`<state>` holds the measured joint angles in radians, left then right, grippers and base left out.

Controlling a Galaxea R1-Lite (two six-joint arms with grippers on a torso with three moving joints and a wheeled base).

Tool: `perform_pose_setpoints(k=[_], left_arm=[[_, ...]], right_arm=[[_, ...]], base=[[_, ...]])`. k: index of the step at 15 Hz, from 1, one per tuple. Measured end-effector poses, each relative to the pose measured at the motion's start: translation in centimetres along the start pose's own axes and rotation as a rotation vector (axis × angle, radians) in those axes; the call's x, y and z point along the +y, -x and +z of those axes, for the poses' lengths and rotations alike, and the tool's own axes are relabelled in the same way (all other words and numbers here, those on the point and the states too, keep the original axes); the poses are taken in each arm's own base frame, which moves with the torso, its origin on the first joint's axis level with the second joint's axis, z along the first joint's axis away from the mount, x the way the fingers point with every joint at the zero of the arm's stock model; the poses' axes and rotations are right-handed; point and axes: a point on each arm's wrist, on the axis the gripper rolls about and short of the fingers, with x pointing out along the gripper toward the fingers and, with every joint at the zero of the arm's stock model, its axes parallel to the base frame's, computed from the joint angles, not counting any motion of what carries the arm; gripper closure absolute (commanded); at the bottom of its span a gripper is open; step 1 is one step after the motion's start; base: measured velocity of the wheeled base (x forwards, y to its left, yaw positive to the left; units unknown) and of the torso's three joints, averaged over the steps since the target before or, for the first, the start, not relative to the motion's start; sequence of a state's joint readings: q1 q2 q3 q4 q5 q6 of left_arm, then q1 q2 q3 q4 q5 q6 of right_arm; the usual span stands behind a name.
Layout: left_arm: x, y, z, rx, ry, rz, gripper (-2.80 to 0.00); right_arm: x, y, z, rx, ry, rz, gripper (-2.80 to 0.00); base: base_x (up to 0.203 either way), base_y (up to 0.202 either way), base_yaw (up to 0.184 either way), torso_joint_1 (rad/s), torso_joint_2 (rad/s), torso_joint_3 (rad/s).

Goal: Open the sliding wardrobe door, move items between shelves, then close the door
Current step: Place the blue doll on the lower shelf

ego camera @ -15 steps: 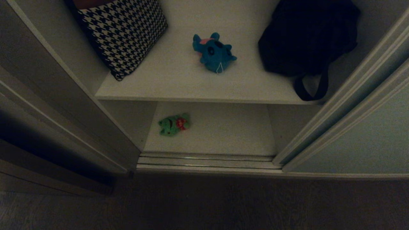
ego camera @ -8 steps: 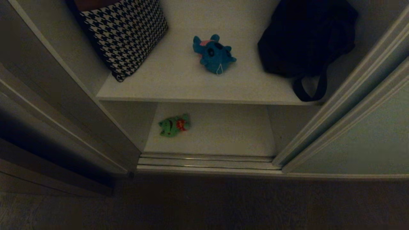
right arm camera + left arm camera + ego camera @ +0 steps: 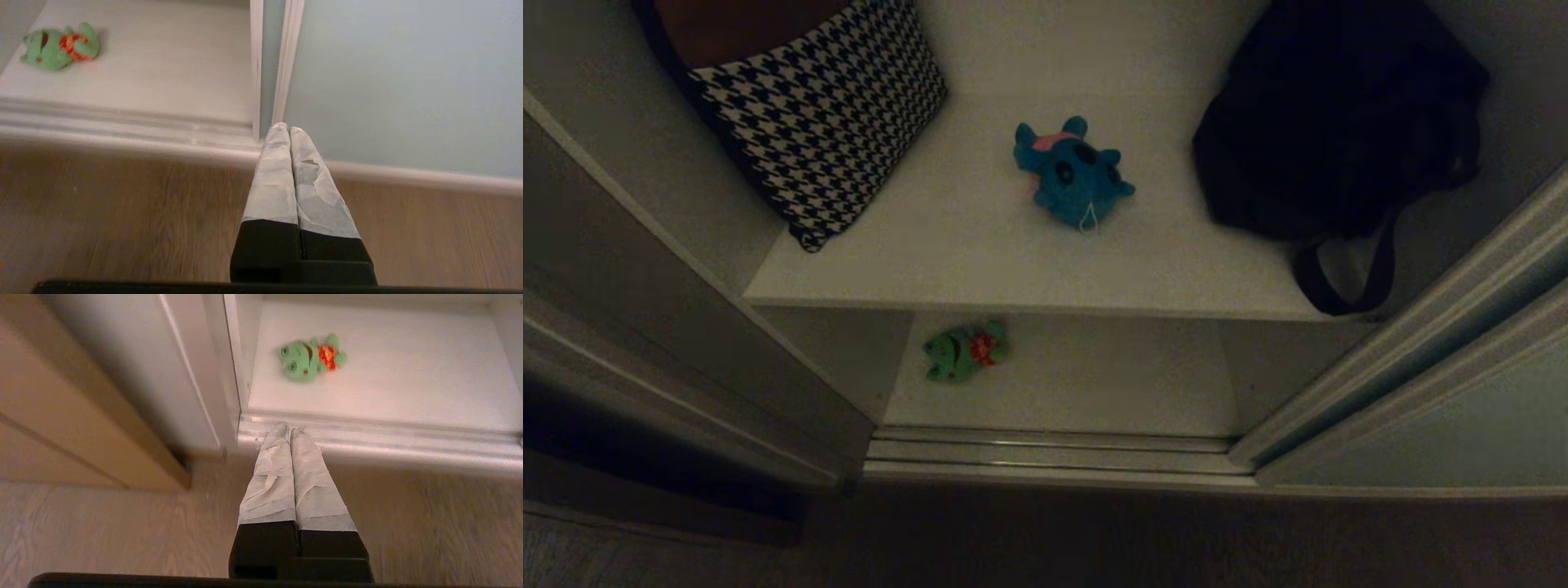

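Now the whole head view has shifted downward compared with a second ago, so the camera moved, not the things. The teal-blue plush toy [image 3: 1072, 173] lies as before on the upper shelf [image 3: 980, 253], between the houndstooth bag [image 3: 817, 122] and the black bag [image 3: 1331, 122]. The green plush toy [image 3: 965, 352] stays on the lower shelf [image 3: 1111, 384]. The sliding wardrobe door [image 3: 1445, 425] stands open at the right. The left gripper [image 3: 289, 430] and the right gripper [image 3: 285, 130] hang above the wooden floor [image 3: 102, 526], each with fingers pressed together, holding nothing.
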<state>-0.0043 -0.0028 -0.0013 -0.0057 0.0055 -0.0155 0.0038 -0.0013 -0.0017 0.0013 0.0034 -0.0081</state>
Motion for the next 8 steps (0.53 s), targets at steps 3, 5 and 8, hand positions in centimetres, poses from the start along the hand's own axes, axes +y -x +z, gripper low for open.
perform_pose_setpoints(k=[3,5,8], left_arm=[[0.0,0.0,0.0,0.002,0.007,0.000,0.00],[0.0,0.0,0.0,-0.001,0.003,0.001,0.00],[0.0,0.8,2.9,-0.143,0.000,0.013,0.00]], right_arm=[[0.0,0.0,0.0,0.000,0.000,0.001,0.00],[0.0,0.0,0.0,0.000,0.000,0.000,0.00],[0.0,0.0,0.0,0.000,0.000,0.000,0.00]], base=[[0.133,0.000,0.003,0.006,0.00,-0.002],[0.000,0.000,0.000,0.000,0.00,0.000],[0.000,0.000,0.000,0.000,0.00,0.000]])
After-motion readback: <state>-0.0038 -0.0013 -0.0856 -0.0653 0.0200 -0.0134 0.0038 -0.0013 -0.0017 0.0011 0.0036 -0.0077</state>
